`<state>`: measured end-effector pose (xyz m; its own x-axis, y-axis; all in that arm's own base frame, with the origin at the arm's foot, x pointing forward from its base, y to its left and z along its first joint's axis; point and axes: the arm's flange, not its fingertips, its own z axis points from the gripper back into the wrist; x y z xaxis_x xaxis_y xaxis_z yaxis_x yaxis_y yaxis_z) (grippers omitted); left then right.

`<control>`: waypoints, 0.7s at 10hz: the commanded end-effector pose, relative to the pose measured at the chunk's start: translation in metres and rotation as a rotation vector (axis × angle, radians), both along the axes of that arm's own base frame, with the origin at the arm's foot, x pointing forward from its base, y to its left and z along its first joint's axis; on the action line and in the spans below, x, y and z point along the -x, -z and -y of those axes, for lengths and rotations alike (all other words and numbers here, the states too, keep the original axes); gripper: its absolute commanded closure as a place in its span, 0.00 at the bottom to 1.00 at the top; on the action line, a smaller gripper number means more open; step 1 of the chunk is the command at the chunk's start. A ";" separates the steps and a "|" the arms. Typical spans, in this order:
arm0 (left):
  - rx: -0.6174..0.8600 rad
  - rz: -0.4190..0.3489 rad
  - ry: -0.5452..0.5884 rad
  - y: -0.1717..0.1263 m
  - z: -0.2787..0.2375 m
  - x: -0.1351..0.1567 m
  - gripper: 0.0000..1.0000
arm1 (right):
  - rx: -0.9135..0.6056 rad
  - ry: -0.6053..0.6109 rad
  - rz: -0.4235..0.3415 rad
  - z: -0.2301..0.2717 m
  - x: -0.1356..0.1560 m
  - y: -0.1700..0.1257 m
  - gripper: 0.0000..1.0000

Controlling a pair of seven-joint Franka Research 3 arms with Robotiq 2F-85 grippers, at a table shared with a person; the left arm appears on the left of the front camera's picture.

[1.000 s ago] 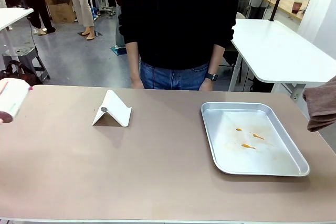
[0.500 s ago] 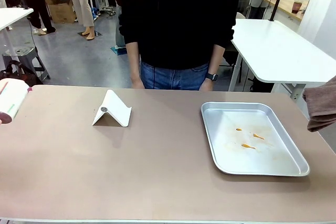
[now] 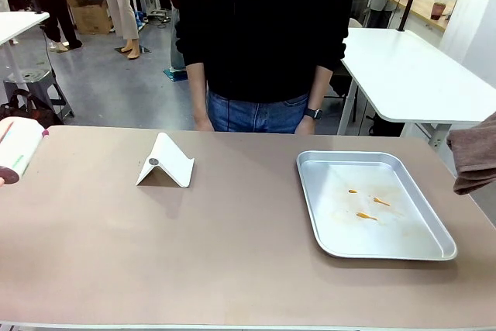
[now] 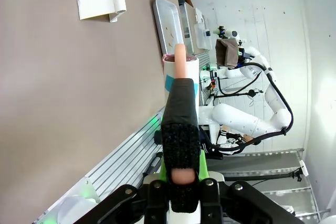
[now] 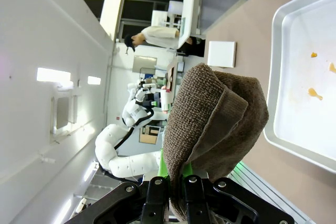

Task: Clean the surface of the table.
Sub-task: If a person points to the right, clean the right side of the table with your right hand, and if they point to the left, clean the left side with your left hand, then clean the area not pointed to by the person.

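Note:
The brownish table [image 3: 232, 261] spreads across the front view, and its top also shows in the left wrist view [image 4: 63, 87]. At the table's far left edge, my left gripper [image 4: 180, 95] is shut on a white bottle [image 3: 17, 149] with a dark red end, held above the surface. The bottle [image 4: 181, 69] pokes out past the black finger. My right gripper [image 5: 181, 174] is shut on a folded brown towel [image 5: 210, 114]. The towel [image 3: 474, 153] hangs at the right edge, above the table.
A silver tray [image 3: 314, 191] with orange smears lies right of centre. A white folded stand [image 3: 165, 162] sits left of centre. A person in black stands at the far edge, hands down. White tables stand behind.
The white bottle at the left edge has shifted very slightly. The towel, tray, stand and person have stayed put.

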<state>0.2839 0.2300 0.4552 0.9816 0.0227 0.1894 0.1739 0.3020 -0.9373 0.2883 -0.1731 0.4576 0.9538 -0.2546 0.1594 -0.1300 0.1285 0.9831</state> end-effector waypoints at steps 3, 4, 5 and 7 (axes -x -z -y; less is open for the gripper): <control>0.002 -0.007 -0.015 -0.003 0.003 0.003 0.79 | -0.007 -0.005 0.008 0.000 0.001 -0.002 0.97; 0.002 -0.007 -0.015 -0.003 0.003 0.003 0.79 | -0.007 -0.005 0.008 0.000 0.001 -0.002 0.97; 0.002 -0.007 -0.015 -0.003 0.003 0.003 0.79 | -0.007 -0.005 0.008 0.000 0.001 -0.002 0.97; 0.002 -0.007 -0.015 -0.003 0.003 0.003 0.79 | -0.007 -0.005 0.008 0.000 0.001 -0.002 0.97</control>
<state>0.2836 0.2302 0.4549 0.9817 0.0242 0.1888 0.1729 0.3017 -0.9376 0.2883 -0.1731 0.4576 0.9538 -0.2546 0.1594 -0.1300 0.1285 0.9831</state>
